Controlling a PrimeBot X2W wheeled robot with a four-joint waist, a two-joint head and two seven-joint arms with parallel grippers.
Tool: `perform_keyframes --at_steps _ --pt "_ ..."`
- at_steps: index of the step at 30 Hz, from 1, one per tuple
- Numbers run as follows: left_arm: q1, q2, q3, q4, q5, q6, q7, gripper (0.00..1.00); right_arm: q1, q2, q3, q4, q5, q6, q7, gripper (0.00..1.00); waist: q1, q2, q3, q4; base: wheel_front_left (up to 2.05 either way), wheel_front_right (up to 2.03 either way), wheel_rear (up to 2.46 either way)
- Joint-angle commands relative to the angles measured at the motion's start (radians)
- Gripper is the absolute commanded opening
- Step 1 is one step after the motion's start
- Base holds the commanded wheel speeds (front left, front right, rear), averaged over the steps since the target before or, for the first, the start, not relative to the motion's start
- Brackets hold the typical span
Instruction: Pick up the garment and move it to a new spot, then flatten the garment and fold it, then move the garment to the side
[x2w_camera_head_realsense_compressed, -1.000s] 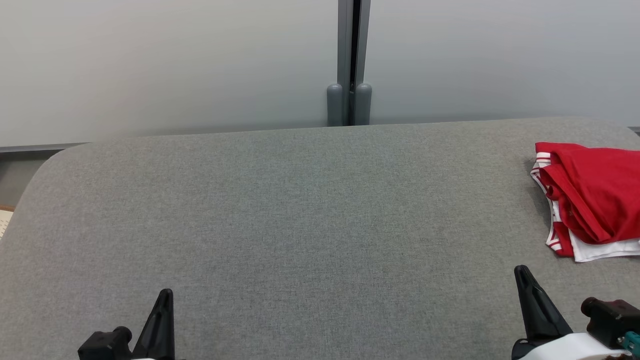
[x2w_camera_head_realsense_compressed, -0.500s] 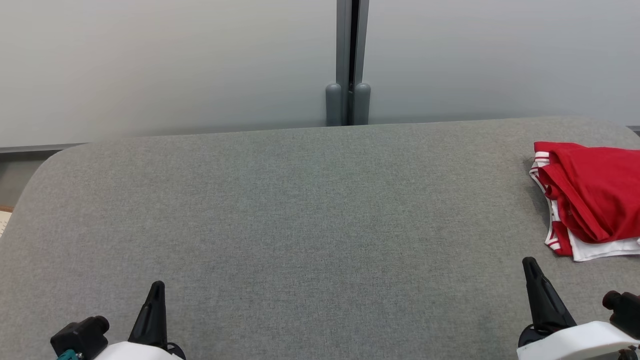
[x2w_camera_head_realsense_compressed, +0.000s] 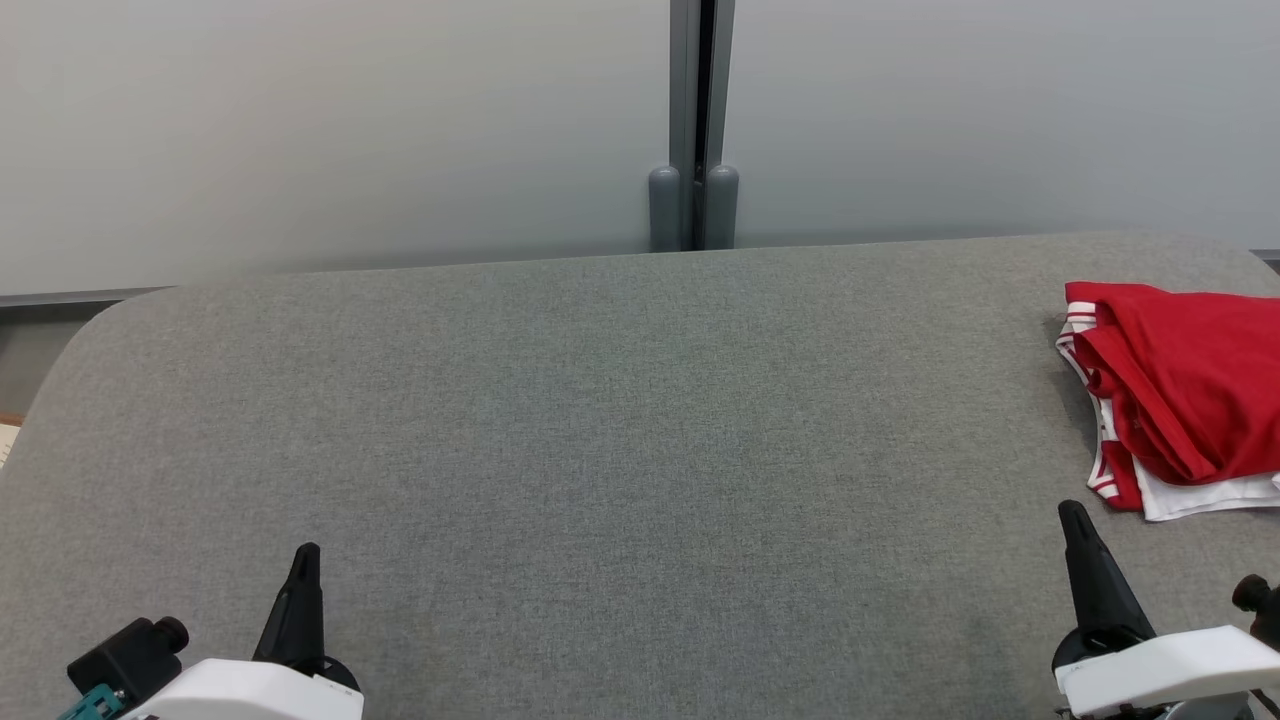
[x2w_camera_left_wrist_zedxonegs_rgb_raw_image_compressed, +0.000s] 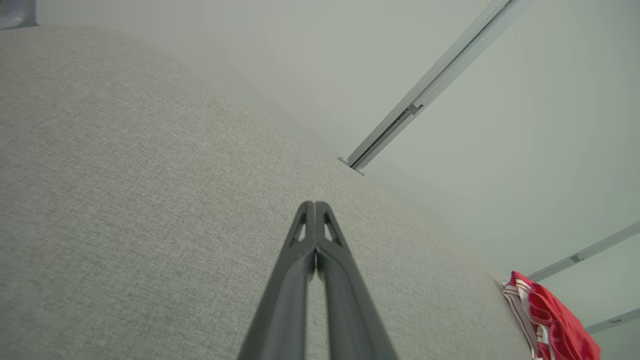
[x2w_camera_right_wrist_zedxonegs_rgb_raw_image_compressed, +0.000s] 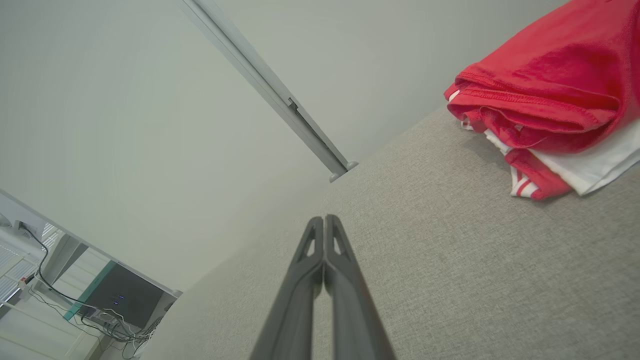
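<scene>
We log the garment (x2w_camera_head_realsense_compressed: 1185, 390), red and white, lying folded at the right edge of the table (x2w_camera_head_realsense_compressed: 600, 430), toward the far side. The right end effector (x2w_camera_right_wrist_zedxonegs_rgb_raw_image_compressed: 325, 220) is just near of it, not touching, fingers pressed together, empty. The left end effector (x2w_camera_left_wrist_zedxonegs_rgb_raw_image_compressed: 314, 206) is well apart at near left, likewise closed and empty.

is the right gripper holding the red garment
No, the right gripper is shut on nothing, apart from the folded red garment.
</scene>
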Motion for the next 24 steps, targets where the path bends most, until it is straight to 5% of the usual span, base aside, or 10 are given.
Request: perform_keyframes --at_steps 1,24 --pt "-0.030 0.006 0.013 -0.007 -0.032 -0.010 0.005 0.00 -0.029 -0.008 -0.006 -0.006 0.037 0.000 0.002 0.00 0.0000 -0.0001 0.000 0.000 0.00 0.00 0.00" --pt "-0.079 -0.025 0.075 0.023 -0.298 -0.064 0.066 0.00 -0.078 -0.005 -0.033 0.053 0.331 0.000 0.015 0.00 0.0000 -0.0001 0.001 -0.006 0.00 0.00 0.00"
